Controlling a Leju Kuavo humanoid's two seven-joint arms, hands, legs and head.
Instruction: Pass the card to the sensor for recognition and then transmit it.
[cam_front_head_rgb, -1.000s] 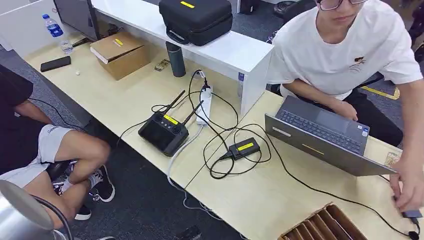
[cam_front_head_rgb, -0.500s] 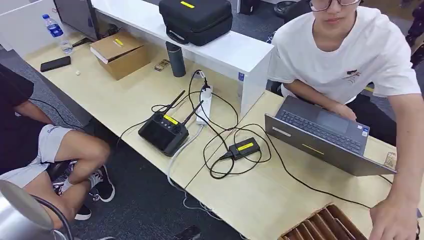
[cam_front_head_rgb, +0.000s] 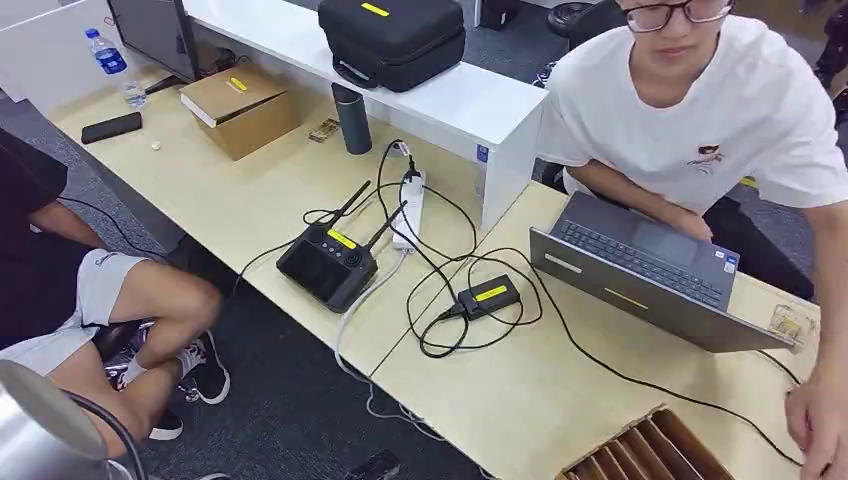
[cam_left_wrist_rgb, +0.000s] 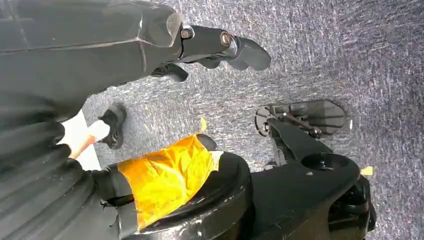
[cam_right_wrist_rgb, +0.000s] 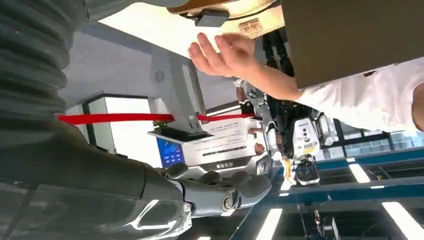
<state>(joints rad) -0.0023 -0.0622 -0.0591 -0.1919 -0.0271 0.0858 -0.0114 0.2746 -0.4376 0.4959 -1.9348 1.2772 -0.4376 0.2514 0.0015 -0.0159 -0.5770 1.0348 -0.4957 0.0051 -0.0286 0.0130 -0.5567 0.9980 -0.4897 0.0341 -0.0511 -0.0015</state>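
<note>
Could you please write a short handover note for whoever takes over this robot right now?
Left hand: hangs over the grey carpet, holding nothing; its fingers look curled.
Right hand: holds nothing, fingers loosely curled, no card in it.
Person's hand rests at the right end of the desk, beside the cardboard divider box and near the open laptop.
I cannot pick out a card or a sensor.
Done: nothing visible. Left: get the card, present it to the sensor, pass it on.

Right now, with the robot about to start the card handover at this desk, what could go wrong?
1. The person's hand hovers at the desk edge near the cardboard holder; a rising arm could bump it.
2. Loose black cables loop across the desk and could snag fingers.
3. The open laptop sits close by and could get knocked.
</note>
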